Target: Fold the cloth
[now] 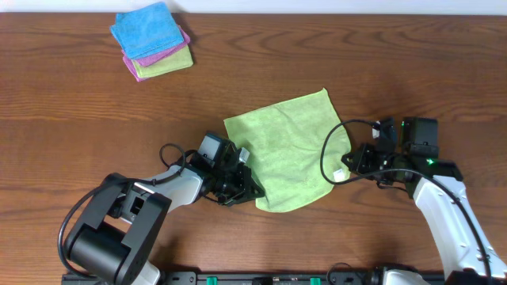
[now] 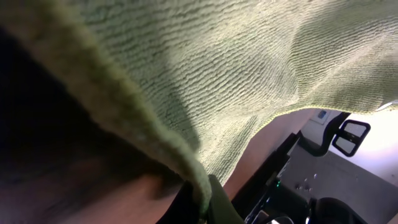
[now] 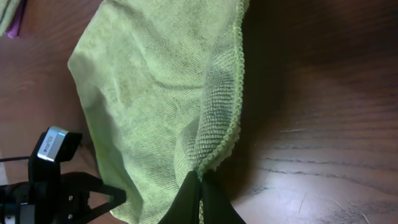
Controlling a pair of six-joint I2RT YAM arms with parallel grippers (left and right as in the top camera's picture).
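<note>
Cloth (image 1: 289, 146), the lime-green one, is lying spread as a slanted square near the middle of the worktop (image 1: 412, 71). The left tool (image 1: 240, 180) is pinching its near left edge with the jaws closed tight, and the fabric is bunching up and draping over that wrist's camera. The right tool (image 1: 346, 169) is gripping the hem at the near right corner, jaws likewise closed on it, with a small fold rising there. Holding both near points is probably preparing a lift and carry toward the far edge, so that the halves are meeting evenly. The far corners are lying flat and free. Bare wood is stretching beyond the far edge, giving plenty of room. The stack of folded cloths (image 1: 152, 41) is sitting well apart at the far left.
</note>
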